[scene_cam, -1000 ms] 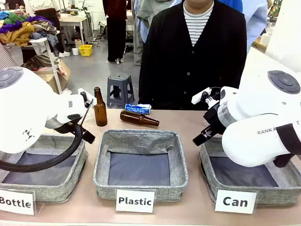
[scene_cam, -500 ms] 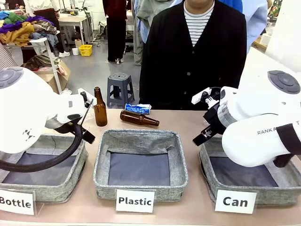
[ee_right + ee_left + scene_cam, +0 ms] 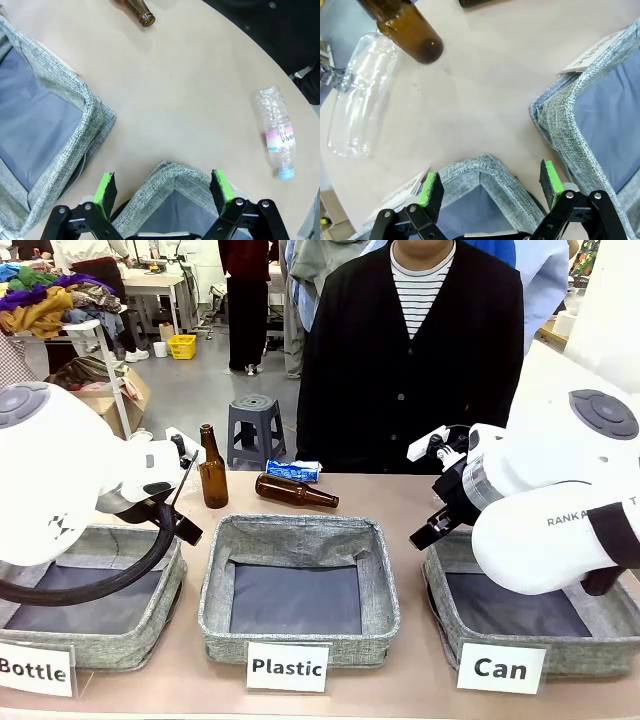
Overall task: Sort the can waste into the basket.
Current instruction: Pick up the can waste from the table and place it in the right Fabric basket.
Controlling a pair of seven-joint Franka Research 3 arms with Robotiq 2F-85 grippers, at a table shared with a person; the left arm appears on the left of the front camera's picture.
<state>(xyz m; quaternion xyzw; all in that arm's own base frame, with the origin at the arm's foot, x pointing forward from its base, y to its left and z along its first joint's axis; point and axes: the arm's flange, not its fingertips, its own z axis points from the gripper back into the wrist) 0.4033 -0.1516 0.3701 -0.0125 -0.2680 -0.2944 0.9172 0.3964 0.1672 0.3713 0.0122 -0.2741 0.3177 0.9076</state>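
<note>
So the blue can (image 3: pixel 295 471) is lying on its side way at the far edge of the table (image 3: pixel 400 502), upper middle of the front view, right in front of the person (image 3: pixel 410 360). Its long axis runs roughly left to right across the frame. I can't tell which end is the top from here. A brown bottle lying down (image 3: pixel 296 491) sits just in front of it, and an upright brown bottle (image 3: pixel 212 475) stands off to its left.

Neither arm is anywhere near the can. The left gripper (image 3: pixel 490 182) hangs lower left of it, with its jaws spread wide and nothing between the green pads (image 3: pixel 431 190). It's hovering over a corner of the Bottle basket (image 3: pixel 475 167), not touching it as far as I can see.

The right gripper (image 3: pixel 162 190) is lower right of the can, also wide open and holding nothing, above a corner of the Can basket (image 3: pixel 175 172). The Plastic basket (image 3: pixel 300 530) sits between the two, directly below the can in the front frame. A clear plastic bottle (image 3: pixel 276 131) lies on the table at the right of the right wrist view.
</note>
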